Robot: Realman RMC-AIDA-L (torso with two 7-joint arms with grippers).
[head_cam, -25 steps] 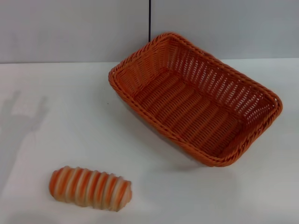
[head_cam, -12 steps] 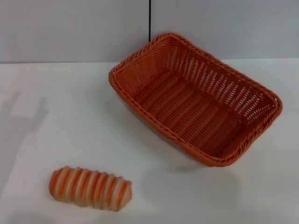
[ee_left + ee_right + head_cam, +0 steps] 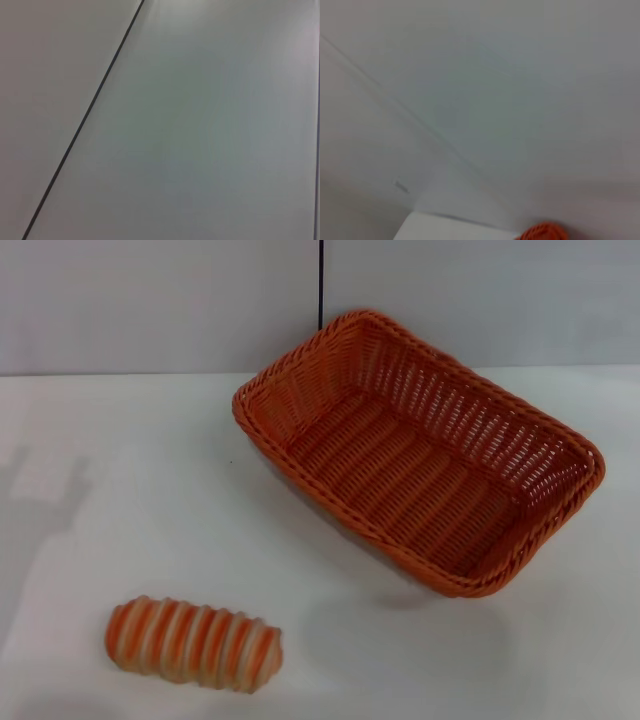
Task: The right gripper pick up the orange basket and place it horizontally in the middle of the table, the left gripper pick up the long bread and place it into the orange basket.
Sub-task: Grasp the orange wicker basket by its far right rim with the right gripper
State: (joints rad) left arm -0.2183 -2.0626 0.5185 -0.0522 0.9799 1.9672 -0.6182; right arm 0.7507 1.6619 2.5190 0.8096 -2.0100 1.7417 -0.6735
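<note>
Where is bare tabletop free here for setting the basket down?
Free: the table left of the orange basket, above the long bread; also the near strip between bread and basket. Crowded: the far right, where the basket sits skewed.

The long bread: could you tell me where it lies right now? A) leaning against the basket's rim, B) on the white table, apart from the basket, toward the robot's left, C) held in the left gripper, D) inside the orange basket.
B: in the head view the long bread lies flat on the table, clear of the empty orange basket, with no gripper in sight.
</note>
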